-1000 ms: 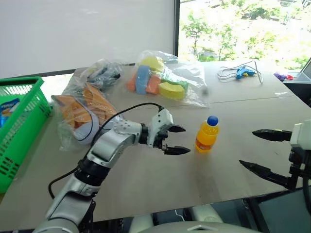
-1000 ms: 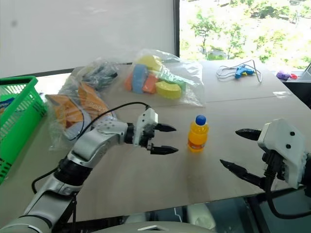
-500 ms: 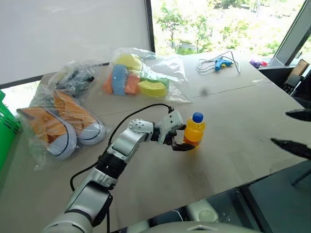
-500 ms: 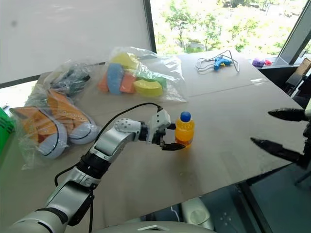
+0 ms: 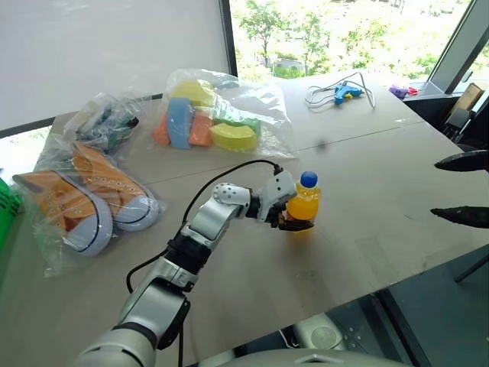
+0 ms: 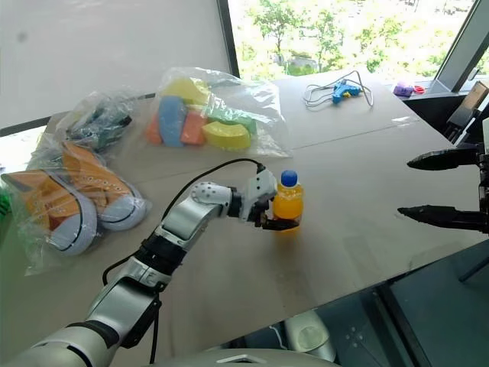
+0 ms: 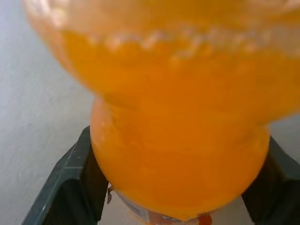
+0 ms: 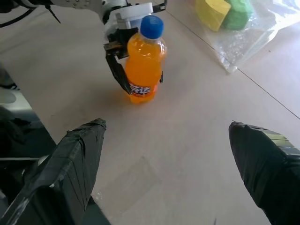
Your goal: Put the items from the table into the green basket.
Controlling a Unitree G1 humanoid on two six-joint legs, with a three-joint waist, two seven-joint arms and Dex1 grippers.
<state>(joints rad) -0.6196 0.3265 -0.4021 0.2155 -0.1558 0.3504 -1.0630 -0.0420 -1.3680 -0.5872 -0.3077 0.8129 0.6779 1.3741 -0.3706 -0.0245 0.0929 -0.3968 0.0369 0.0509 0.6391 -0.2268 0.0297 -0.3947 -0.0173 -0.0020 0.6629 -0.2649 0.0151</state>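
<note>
Left claw [image 6: 276, 208] reaches right, level, fingers clasping orange bottle [image 6: 287, 202] upright on tabletop [image 6: 359, 153]; right claw [image 6: 447, 188] spread wide, far right.

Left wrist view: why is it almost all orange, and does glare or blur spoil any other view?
Left wrist view: the orange bottle sits so close that it is soft and out of focus, with dark fingers at its sides. Left eye view: daylight through the window washes out the trees; the table is evenly lit. Right wrist view: the bottle is sharp, casting a faint shadow.
</note>
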